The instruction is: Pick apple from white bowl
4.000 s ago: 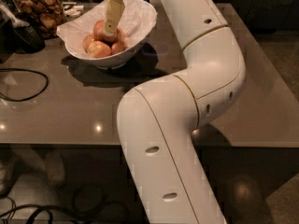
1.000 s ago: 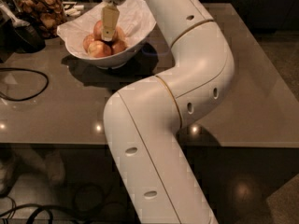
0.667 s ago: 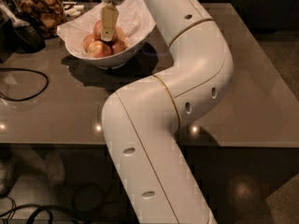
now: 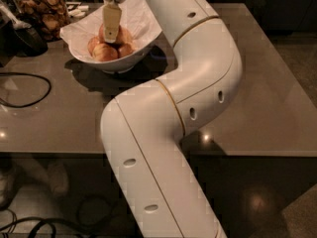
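The white bowl [image 4: 146,23] with a wavy rim stands at the table's back left and holds several apples. The reddest apple [image 4: 124,34] lies on top at the back; paler apples [image 4: 104,53] lie in front of it and to its left. My gripper [image 4: 111,35] slants down from the wrist into the bowl, its tip at the reddest apple's left side and partly hiding it. I cannot tell whether it touches the apple.
A glass jar of brown snacks [image 4: 42,10] stands left of the bowl, beside a dark object [image 4: 22,36]. A black cable [image 4: 29,95] loops on the grey table [image 4: 267,98]. My white arm [image 4: 193,83] arches over the table's middle and front edge.
Since four seconds ago the arm has swung left and the gripper has shifted slightly left over the apples. Over the last second both moved slightly left.
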Robot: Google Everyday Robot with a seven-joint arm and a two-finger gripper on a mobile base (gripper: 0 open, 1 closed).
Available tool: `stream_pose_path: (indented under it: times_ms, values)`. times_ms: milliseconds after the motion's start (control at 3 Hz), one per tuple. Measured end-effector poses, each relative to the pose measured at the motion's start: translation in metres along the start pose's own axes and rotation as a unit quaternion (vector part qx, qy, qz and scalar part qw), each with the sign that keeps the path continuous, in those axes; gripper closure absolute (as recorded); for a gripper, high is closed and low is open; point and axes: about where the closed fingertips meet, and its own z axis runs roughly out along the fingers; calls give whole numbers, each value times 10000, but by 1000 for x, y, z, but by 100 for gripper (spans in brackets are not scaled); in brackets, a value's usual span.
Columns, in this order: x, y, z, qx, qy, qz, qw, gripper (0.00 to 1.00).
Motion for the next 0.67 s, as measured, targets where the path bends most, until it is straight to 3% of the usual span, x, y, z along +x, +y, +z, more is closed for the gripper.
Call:
stream_pose_path:
  times_ms: [667]
  values:
    - [5, -3, 3, 32, 90, -103, 9999, 23]
